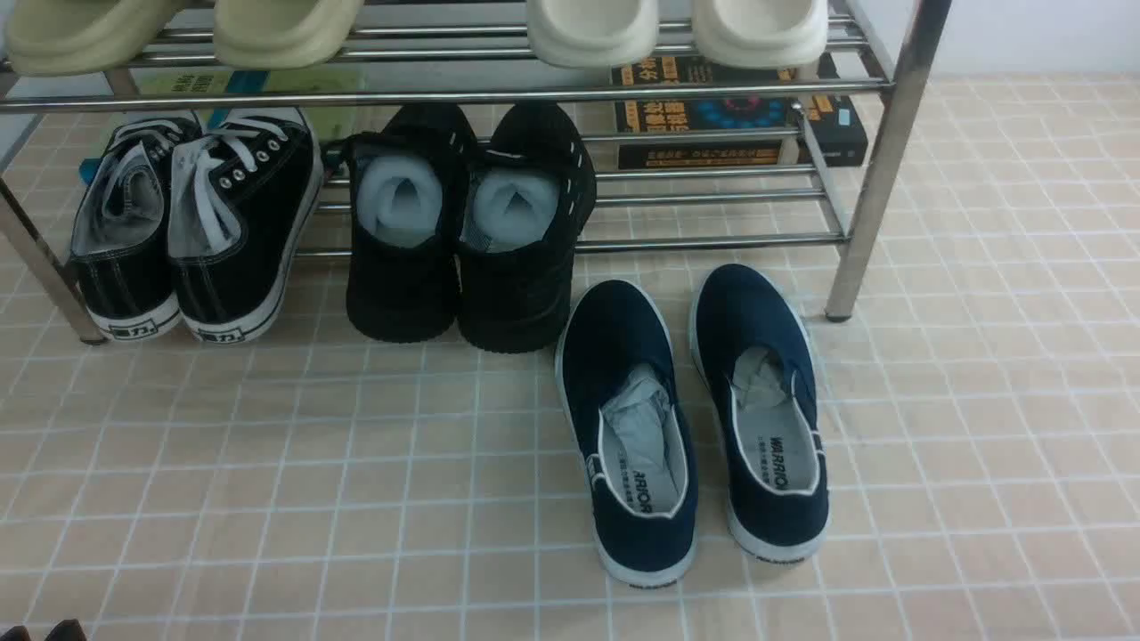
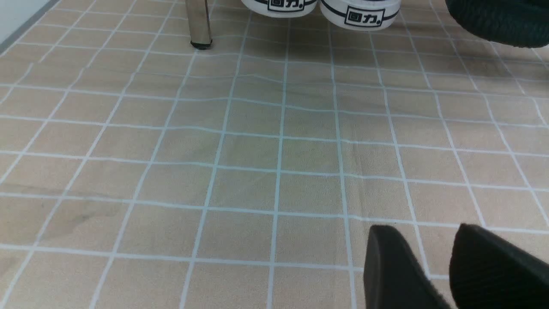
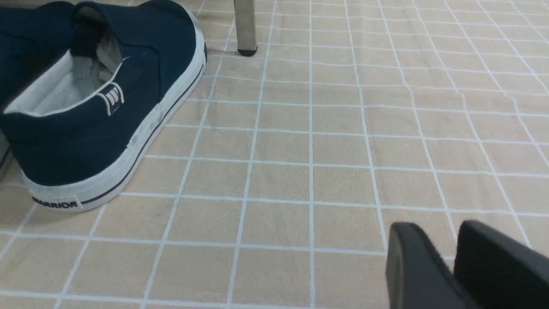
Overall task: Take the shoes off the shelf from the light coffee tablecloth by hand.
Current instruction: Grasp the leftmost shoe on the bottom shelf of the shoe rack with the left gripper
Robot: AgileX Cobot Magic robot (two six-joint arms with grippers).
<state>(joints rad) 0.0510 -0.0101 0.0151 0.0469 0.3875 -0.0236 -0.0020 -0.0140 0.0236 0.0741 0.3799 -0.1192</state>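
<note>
Jaws both narrowly parted, empty | low over light coffee tablecloth (image 2: 274,171)

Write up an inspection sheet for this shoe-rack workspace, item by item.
Surface: light coffee tablecloth, white grid lines, slightly rippled.
Job's things: shoes, a black lace-up pair, on the lower tier of the shelf at its left end, heels toward the robot, not gripped.
Clutter: black mesh shoes beside them; navy slip-ons on the cloth in front of the shelf; green slippers and white slippers on the upper tier; books behind.
Grippers: left gripper and right gripper low over the cloth, fingers slightly parted, holding nothing.
Cables: nothing seen.
Surroundings: pale wall behind.
</note>
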